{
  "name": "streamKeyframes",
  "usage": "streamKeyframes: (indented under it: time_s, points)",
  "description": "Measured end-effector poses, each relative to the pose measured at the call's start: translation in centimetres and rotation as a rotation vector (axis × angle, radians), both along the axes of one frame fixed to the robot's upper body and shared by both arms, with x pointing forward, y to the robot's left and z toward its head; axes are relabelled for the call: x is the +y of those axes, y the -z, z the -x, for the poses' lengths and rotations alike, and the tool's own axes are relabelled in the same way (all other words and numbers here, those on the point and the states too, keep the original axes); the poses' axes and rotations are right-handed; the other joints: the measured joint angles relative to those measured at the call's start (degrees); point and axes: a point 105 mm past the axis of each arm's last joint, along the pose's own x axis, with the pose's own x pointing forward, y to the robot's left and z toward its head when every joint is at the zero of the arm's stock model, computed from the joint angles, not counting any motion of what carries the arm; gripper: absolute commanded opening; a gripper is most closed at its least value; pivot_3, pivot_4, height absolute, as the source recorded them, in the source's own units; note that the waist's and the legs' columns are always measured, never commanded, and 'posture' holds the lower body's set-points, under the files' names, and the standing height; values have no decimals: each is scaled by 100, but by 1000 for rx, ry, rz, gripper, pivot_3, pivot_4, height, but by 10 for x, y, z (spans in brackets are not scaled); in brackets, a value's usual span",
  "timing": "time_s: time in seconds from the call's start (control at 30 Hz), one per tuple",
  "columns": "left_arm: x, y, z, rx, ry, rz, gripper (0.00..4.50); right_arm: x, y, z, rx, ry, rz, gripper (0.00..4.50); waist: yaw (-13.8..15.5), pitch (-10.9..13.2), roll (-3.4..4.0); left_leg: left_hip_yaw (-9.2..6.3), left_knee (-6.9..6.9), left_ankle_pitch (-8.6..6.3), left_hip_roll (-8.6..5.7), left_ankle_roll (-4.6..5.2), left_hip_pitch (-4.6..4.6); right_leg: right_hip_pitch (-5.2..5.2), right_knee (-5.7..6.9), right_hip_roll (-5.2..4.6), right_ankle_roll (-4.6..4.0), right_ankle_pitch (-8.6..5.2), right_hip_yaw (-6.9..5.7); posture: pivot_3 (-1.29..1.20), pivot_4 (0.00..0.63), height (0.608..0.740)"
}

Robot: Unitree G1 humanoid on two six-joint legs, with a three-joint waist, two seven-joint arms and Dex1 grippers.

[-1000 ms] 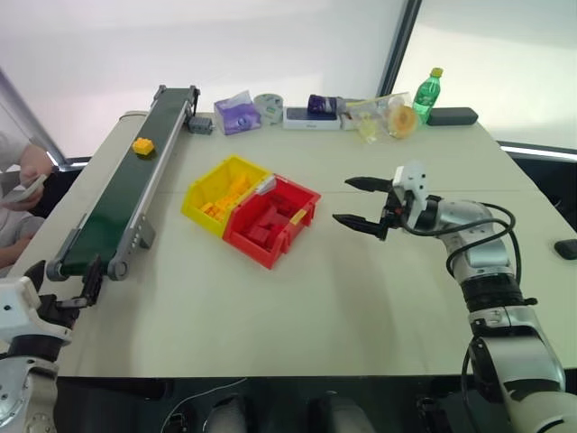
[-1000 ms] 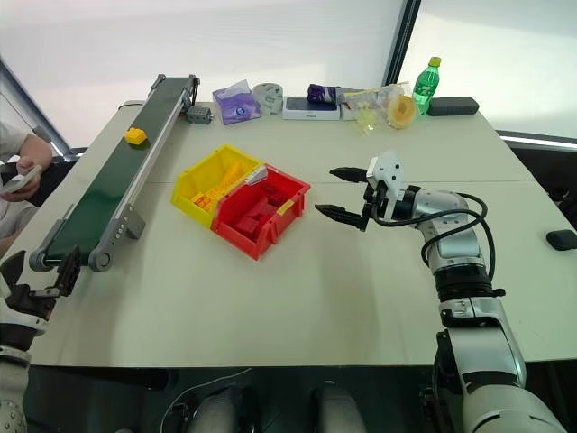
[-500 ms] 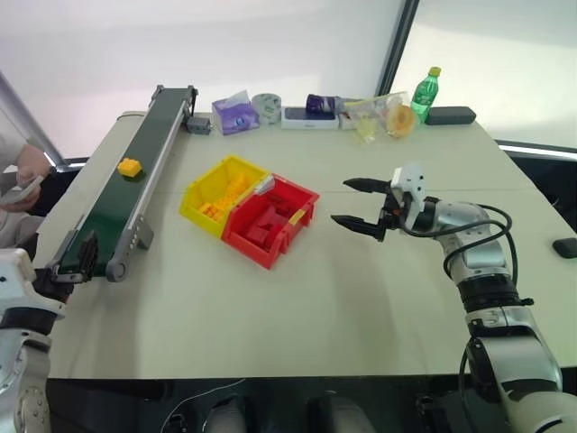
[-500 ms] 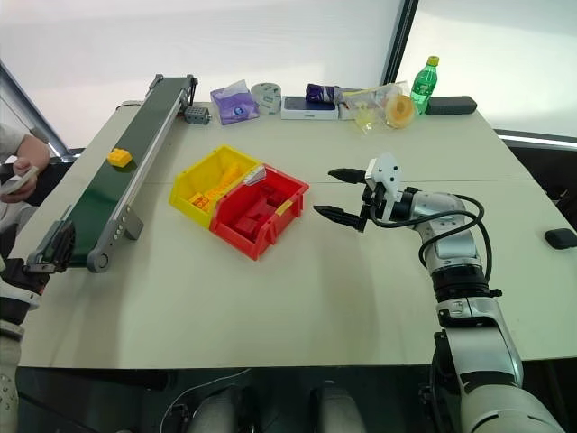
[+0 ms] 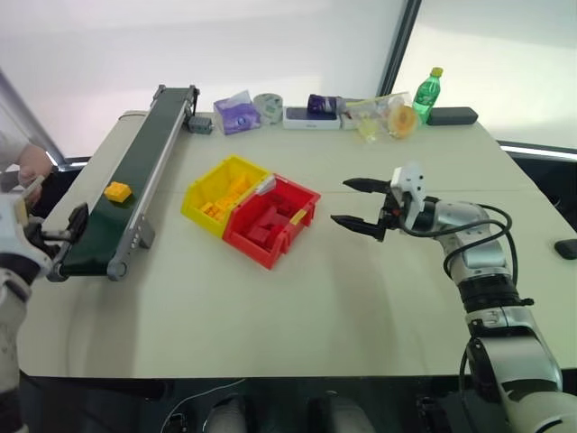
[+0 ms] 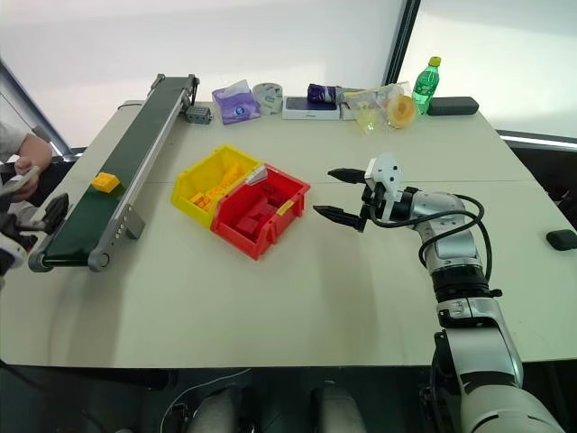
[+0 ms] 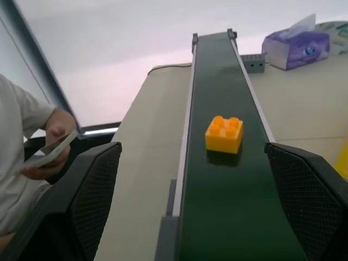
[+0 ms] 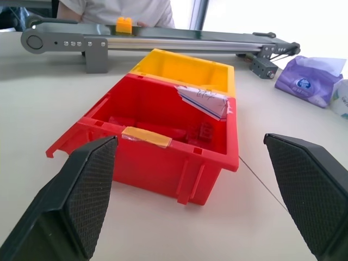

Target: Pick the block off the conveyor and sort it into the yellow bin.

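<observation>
Left claw point(image 7: 196, 206) spread wide — 1 block point(image 7: 224, 135) on 1 conveyor point(image 7: 228, 206).

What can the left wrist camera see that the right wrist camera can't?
Left wrist view alone: a hand holding a phone, and the studs on top of the block.
Right wrist view alone: the red bin and a paper scrap.
Both: the block riding the conveyor, the tissue pack, the table.
</observation>
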Motion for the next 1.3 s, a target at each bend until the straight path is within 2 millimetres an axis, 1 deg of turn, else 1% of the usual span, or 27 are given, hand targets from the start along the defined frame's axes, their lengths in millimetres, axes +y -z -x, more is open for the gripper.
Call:
streamKeyframes:
  time_s: [0.07, 0.17, 0.23, 0.33, 0.4, 0.47, 0.5, 0.57, 0.6, 0.73, 0.83, 0.93, 0.97, 1.03, 1.1, 1.17, 1.23, 1.3]
  points:
    - [1, 7, -6, 73, 24, 23, 4444, 1, -1, 0, 2, -2, 1, 4500, -11, 1, 1, 7, -4, 0, 0, 0, 0, -6, 0, 0, 0, 0, 0, 0, 150, 740]
    - [-5, 28, -14, 172, 81, 42, 4444, 1, -2, 1, 3, -2, 1, 4500, -21, 1, 2, 9, -6, 1, 2, -2, -1, -12, 0, 1, 0, 0, 0, 0, 150, 740]
    - [-4, 37, -18, 223, 87, 38, 4444, 2, -3, 2, -3, -2, 3, 4500, -22, 1, 2, 9, -5, 1, 2, -2, -1, -12, 0, 1, 0, 0, 1, 0, 150, 740]
    - [-5, 41, -21, 242, 109, 49, 4444, 1, -1, 5, 1, 4, 7, 4500, -11, 1, 1, 10, -5, 1, 1, -2, -1, -12, 0, -1, 0, 0, 2, 0, 150, 740]
    - [-9, 42, -24, 254, 131, 61, 3907, 0, 2, 6, 13, 7, 7, 4500, 9, 1, 1, 10, -3, 1, -1, -2, -2, -11, 2, -3, 0, 0, 2, 0, 150, 740]
    - [-13, 44, -24, 261, 160, 72, 3123, -1, 3, 6, 18, 9, 10, 4500, 5, 1, 1, 10, -2, 1, -1, -2, -2, -11, 1, -4, 0, 0, 2, 0, 150, 740]
    - [-15, 45, -25, 267, 169, 74, 2527, -1, 3, 6, 17, 10, 11, 4500, 2, 1, 1, 9, -2, 1, -1, -2, -2, -11, 2, -3, 0, 0, 2, 0, 150, 740]
    - [-14, 47, -24, 279, 165, 75, 1476, -2, 3, 6, 15, 13, 13, 4500, 0, 1, 1, 8, -3, 1, 1, -2, -2, -12, 2, -1, 0, 0, 4, 0, 150, 740]
    - [-14, 48, -23, 283, 162, 64, 1301, -3, 3, 6, 15, 14, 15, 4500, -1, 1, 2, 8, -3, 1, 1, -2, -2, -12, 2, -2, 0, 0, 5, 0, 150, 740]
    - [-14, 45, -21, 270, 144, 49, 1331, -4, 4, 7, 19, 19, 17, 4500, -1, 1, 1, 8, -1, 1, 1, -2, -2, -11, 3, -2, 0, 0, 5, 0, 150, 740]
    - [-21, 32, -24, 188, 155, 93, 1331, -4, 4, 6, 21, 22, 16, 4500, 16, 1, 1, 6, 2, 1, 0, -2, -5, -10, 3, -3, 0, 0, 4, 0, 150, 740]
    - [-41, 8, -29, 108, 216, 86, 1331, -3, 4, 6, 21, 23, 15, 4500, 32, 1, 1, 6, 4, 1, -2, -2, -5, -7, 3, -4, 1, 1, 5, 0, 150, 740]
    - [-52, -1, -31, 90, 252, 74, 1331, -4, 4, 6, 21, 24, 14, 4500, 34, 1, 1, 5, 4, 1, -3, -2, -5, -6, 3, -4, 1, 1, 5, 0, 150, 740]
    - [-72, -10, -37, 69, 311, 60, 1331, -3, 2, 5, 19, 22, 14, 4500, 31, 1, 1, 5, 4, 1, -3, -2, -4, -6, 4, -2, 1, 1, 5, 0, 150, 740]
    - [-93, -14, -48, 45, 358, 84, 1331, -3, 0, 5, 13, 22, 14, 4500, 39, 1, 1, 4, 6, 1, -5, -2, -4, -5, 6, 3, 2, 1, 5, 0, 150, 740]
    - [-114, -11, -63, 38, 394, 112, 1331, -2, -2, 5, 7, 21, 13, 4500, 43, 0, 1, 3, 12, 1, -12, -2, -4, -1, 7, 6, 2, 1, 4, 0, 150, 740]
    - [-140, -4, -81, 44, 418, 120, 1331, -1, -2, 4, 6, 21, 11, 4500, 47, 0, 1, 4, 13, 1, -19, -2, -4, -1, 7, 7, 3, 1, 4, 0, 150, 740]
    - [-162, 6, -93, 64, 445, 108, 1331, 0, -3, 4, 3, 23, 7, 4500, 39, 1, 1, 4, 11, 1, -20, -2, -4, -2, 7, 9, 3, 1, 4, 0, 150, 740]
